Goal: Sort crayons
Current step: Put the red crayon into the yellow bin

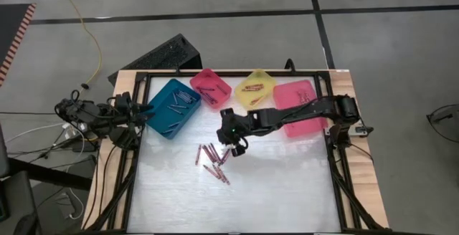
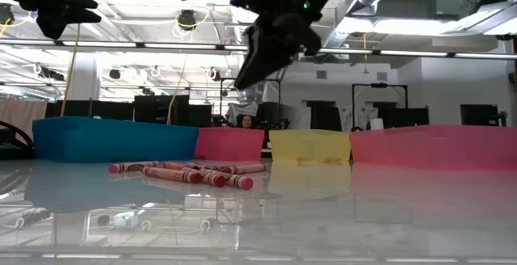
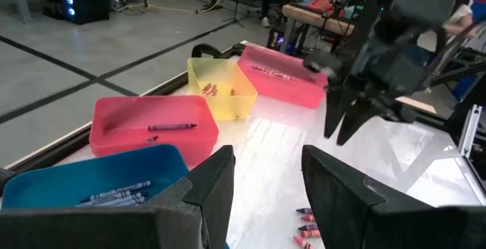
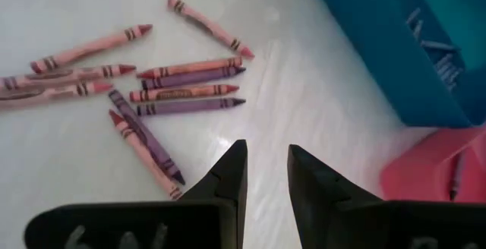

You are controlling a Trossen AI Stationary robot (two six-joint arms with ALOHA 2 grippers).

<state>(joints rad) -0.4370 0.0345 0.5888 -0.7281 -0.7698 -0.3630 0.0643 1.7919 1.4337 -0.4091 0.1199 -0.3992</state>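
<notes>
Crayons (image 1: 178, 104) in teal bin (image 1: 159, 122), perhaps mostly blue-grey.

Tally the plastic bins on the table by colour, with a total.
Teal: 1, the teal bin
Pink: 2, the small pink bin and the large pink bin
Yellow: 1, the yellow bin
Total: 4 bins
</notes>
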